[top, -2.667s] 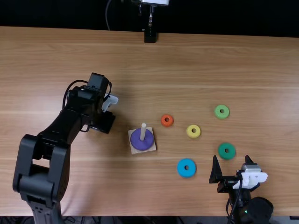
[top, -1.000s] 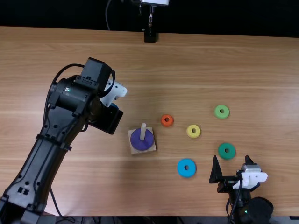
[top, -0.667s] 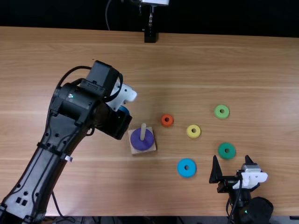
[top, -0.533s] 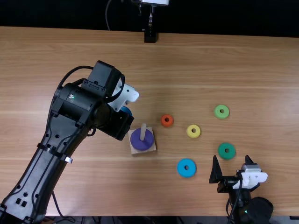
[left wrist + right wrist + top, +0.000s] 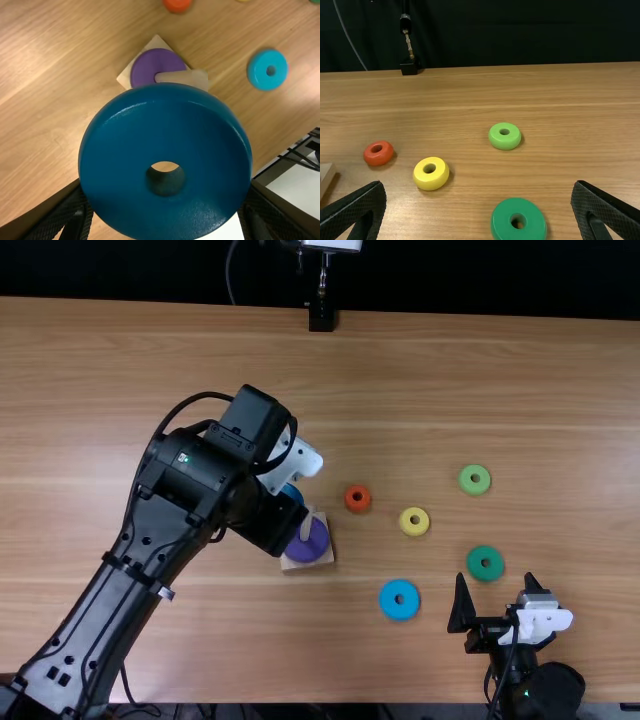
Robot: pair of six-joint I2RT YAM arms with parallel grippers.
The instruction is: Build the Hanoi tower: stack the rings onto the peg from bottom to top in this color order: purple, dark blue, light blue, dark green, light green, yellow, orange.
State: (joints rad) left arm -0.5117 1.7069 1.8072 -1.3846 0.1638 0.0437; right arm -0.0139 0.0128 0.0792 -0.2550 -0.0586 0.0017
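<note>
In the top view my left gripper (image 5: 280, 522) hangs just up-left of the peg, over the base's edge. Its own view shows the gripper (image 5: 167, 200) shut on the dark blue ring (image 5: 165, 120), held above the table. The purple ring (image 5: 308, 542) lies on the square base (image 5: 329, 556) around the upright peg (image 5: 182, 77). My right gripper (image 5: 494, 602) is open at the near right; its fingers (image 5: 357, 210) stand wide apart. Loose rings are light blue (image 5: 399, 600), dark green (image 5: 485, 563), light green (image 5: 474, 479), yellow (image 5: 414, 521) and orange (image 5: 357, 498).
A black stand (image 5: 321, 317) is at the table's far edge. The loose rings lie spread to the right of the base, with dark green just beyond my right gripper and light blue to its left.
My left arm has risen and swung right toward the base, bringing the dark blue ring along. My right arm and the loose rings have kept still.
</note>
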